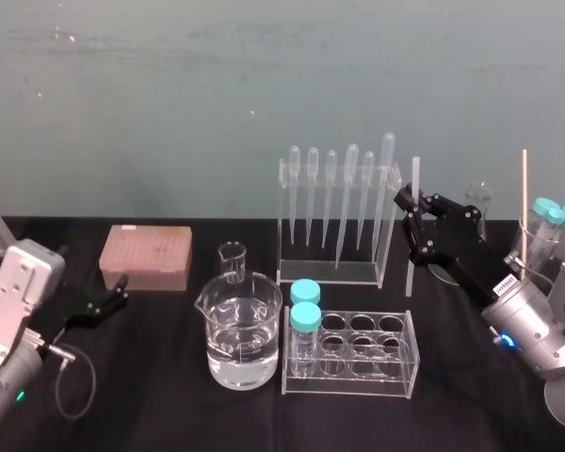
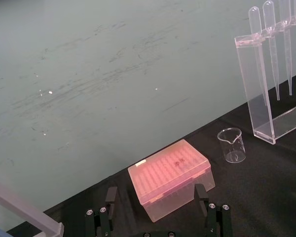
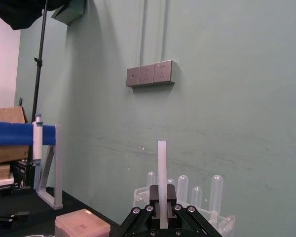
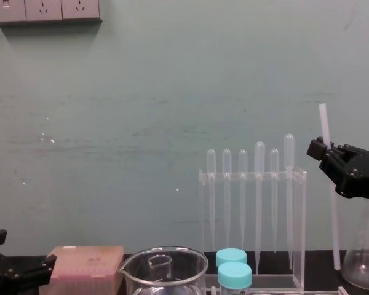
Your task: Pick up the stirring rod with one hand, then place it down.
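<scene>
The stirring rod point(image 1: 415, 179) is a long, thin translucent-white stick that stands nearly upright just right of the pipette rack point(image 1: 339, 273). My right gripper point(image 1: 410, 215) is shut on it about a third of the way down from the top. In the right wrist view the rod point(image 3: 162, 163) rises straight out of the shut right gripper point(image 3: 162, 202). The chest view shows the rod point(image 4: 324, 123) slightly tilted, its lower end close to the table; whether it touches I cannot tell. My left gripper point(image 1: 108, 299) rests open low at the left, in front of the pink tip box point(image 2: 170, 175).
A large beaker of water point(image 1: 245, 330) and a small beaker point(image 1: 233, 259) stand at centre. A clear tube rack point(image 1: 358, 356) holds two blue-capped tubes. A flask point(image 1: 478, 202) and a holder with a wooden stick point(image 1: 524, 202) stand at the right.
</scene>
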Controlling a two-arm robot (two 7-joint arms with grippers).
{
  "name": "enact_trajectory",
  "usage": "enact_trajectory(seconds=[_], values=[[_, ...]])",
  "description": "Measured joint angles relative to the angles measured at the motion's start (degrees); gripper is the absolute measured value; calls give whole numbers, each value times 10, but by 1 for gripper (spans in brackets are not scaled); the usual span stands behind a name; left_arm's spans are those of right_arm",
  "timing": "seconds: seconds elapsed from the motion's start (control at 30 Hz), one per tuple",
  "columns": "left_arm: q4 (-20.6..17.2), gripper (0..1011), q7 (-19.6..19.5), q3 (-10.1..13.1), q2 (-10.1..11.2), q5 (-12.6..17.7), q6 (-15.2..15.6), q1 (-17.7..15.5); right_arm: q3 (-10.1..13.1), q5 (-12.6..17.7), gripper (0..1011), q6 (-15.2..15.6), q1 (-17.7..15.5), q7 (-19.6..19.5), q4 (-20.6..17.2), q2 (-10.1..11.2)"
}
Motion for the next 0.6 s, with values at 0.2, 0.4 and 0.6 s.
enact_trajectory(seconds=[0.2, 0.4, 0.6], values=[[0, 1000, 0, 0, 0, 0, 0, 0, -1, 1, 72, -1, 0, 0, 0, 0], [0, 1000, 0, 0, 0, 0, 0, 0, -1, 1, 72, -1, 1, 0, 0, 0], [0, 1000, 0, 0, 0, 0, 0, 0, -1, 1, 72, -1, 1, 1, -1, 0]])
